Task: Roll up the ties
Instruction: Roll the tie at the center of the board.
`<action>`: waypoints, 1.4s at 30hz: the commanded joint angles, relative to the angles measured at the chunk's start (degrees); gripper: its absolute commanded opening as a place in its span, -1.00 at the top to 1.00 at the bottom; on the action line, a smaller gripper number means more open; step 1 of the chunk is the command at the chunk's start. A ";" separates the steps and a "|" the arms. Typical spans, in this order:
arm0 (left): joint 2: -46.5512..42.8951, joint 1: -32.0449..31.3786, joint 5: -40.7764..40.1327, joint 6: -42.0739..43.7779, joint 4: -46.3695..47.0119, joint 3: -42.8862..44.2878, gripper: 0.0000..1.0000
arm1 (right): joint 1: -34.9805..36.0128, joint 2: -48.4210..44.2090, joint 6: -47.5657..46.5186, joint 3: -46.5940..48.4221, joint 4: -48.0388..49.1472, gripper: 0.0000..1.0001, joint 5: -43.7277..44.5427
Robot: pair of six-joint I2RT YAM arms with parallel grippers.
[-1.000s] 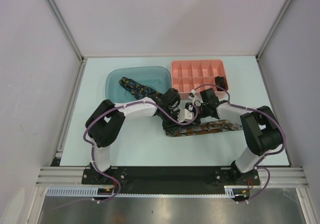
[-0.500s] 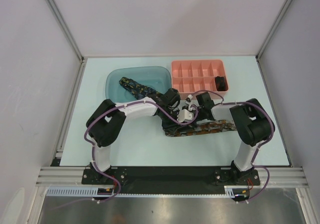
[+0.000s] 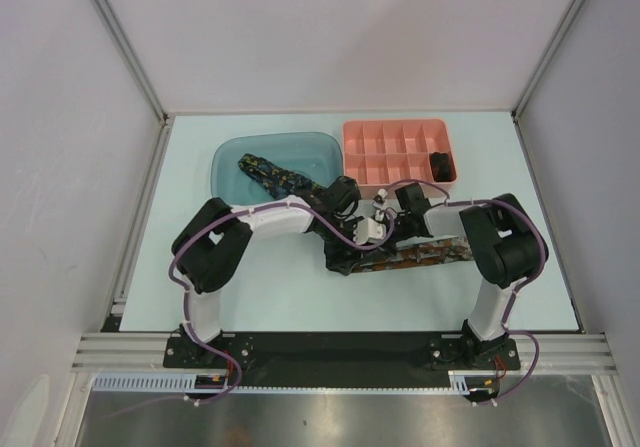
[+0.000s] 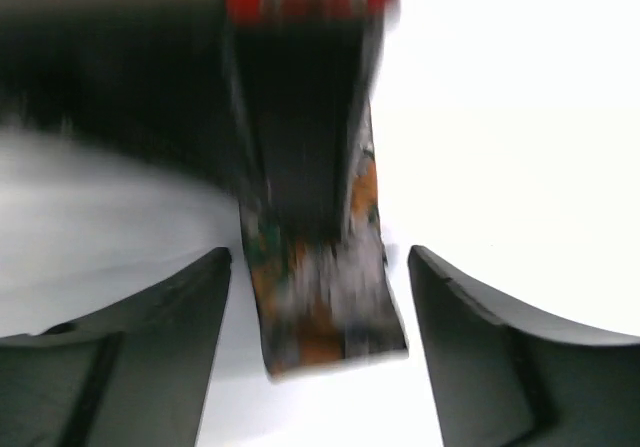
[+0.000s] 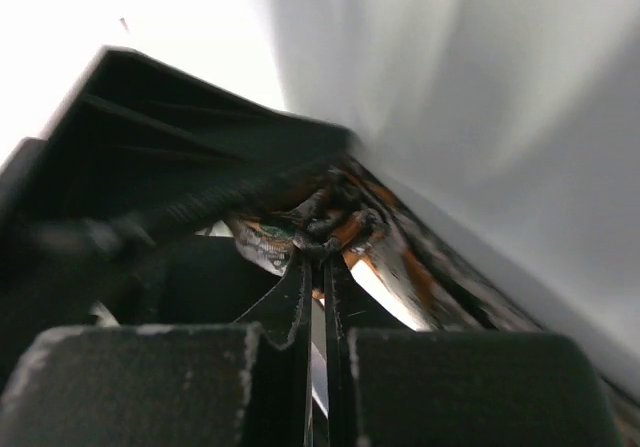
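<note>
**Left claw spread, right claw shut at the tie's end**

The orange-flecked tie (image 3: 420, 255) lies stretched left to right across the worktop (image 3: 280, 297), near of the pink tray (image 3: 400, 125). Its left end sits between the parted fingers of the left claw (image 4: 320, 257). The right claw (image 5: 318, 267) has its fingers pressed together, tips at the bunched fabric; whether cloth is nipped cannot be told. The navy tie (image 3: 268, 172) rests in the teal basin (image 3: 228, 157). A rolled dark bundle (image 3: 440, 162) occupies the tray's rightmost column.
</note>
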 commanded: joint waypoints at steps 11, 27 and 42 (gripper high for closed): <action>-8.50 3.37 8.12 -10.77 14.01 -8.00 -0.85 | -2.81 -0.62 -13.33 1.25 -12.60 1.00 14.41; -2.17 -0.67 2.07 -12.89 17.72 -8.18 -0.25 | -2.99 2.36 -14.56 3.27 -14.98 1.00 18.38; -10.61 2.58 0.30 0.04 0.31 -5.97 -0.17 | 4.22 4.12 -1.64 3.63 -1.62 1.00 12.30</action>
